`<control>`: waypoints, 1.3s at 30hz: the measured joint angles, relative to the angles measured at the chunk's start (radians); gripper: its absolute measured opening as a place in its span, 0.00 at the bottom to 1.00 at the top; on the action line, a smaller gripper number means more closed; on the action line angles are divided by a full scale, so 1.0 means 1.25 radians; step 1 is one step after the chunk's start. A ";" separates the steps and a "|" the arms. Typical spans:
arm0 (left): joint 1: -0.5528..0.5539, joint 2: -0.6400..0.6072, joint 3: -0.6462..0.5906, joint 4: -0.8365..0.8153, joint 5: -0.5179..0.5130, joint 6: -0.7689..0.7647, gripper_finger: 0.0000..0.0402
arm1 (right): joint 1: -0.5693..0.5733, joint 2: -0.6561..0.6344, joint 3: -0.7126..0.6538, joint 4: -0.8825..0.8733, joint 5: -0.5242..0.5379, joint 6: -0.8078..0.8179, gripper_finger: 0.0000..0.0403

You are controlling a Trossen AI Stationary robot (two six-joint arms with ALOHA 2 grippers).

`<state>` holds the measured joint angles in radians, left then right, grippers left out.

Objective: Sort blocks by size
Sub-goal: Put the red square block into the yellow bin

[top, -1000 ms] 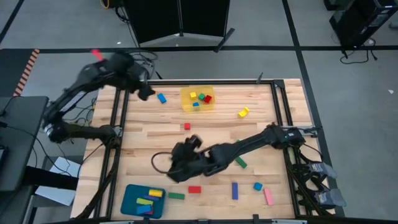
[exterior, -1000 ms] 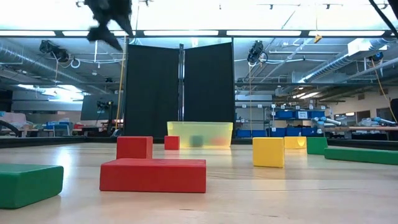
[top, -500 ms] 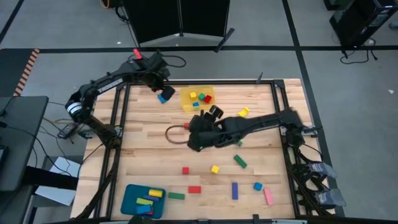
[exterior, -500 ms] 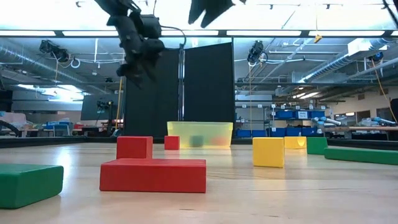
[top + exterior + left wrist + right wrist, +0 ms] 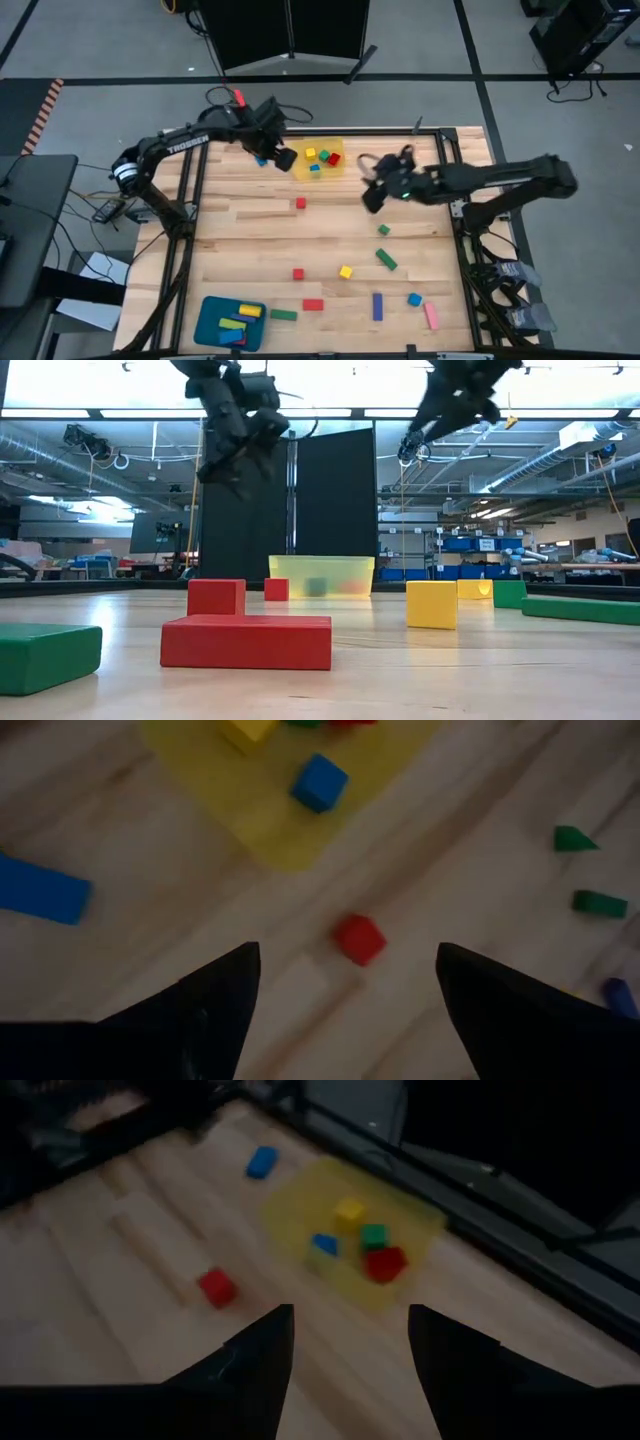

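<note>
R hand (image 5: 372, 192) has swung from desk centre to right of yellow tray (image 5: 318, 172), open, empty. L hand (image 5: 284, 158) now at tray, open. No block gripped; sorting unfinished.

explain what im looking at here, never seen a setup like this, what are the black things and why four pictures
The black things are two robot arms at a wooden table, each ending in a two-fingered hand. One picture looks straight down, one looks level across the tabletop, and two come from cameras on the wrists.

From above, the left hand hovers beside the yellow tray, which holds a few small cubes. The right hand hangs over the table's far right part. Both are open and hold nothing.

Painted blocks lie scattered: a red cube, a yellow cube, a blue bar. A teal tray near the front holds longer bars.
</note>
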<state>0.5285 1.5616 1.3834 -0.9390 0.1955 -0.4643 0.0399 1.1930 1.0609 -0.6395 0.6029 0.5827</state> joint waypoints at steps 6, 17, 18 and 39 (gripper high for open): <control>-0.142 0.025 0.000 0.021 -0.115 -0.156 0.77 | -0.075 -0.154 -0.067 0.002 0.005 -0.050 0.52; -0.255 0.192 0.000 0.065 -0.142 -0.383 0.77 | -0.185 -0.239 -0.076 -0.002 -0.067 -0.234 0.52; -0.257 0.206 0.000 0.064 -0.142 -0.402 0.78 | -0.193 -0.238 -0.076 -0.001 -0.082 -0.244 0.52; -0.276 0.298 0.033 0.151 -0.150 -0.494 0.86 | -0.229 -0.238 -0.076 0.015 -0.189 -0.302 0.51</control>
<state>0.1836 1.9347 1.4244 -0.7498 0.0082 -1.0823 -0.2462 0.8959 0.9653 -0.6211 0.3673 0.2058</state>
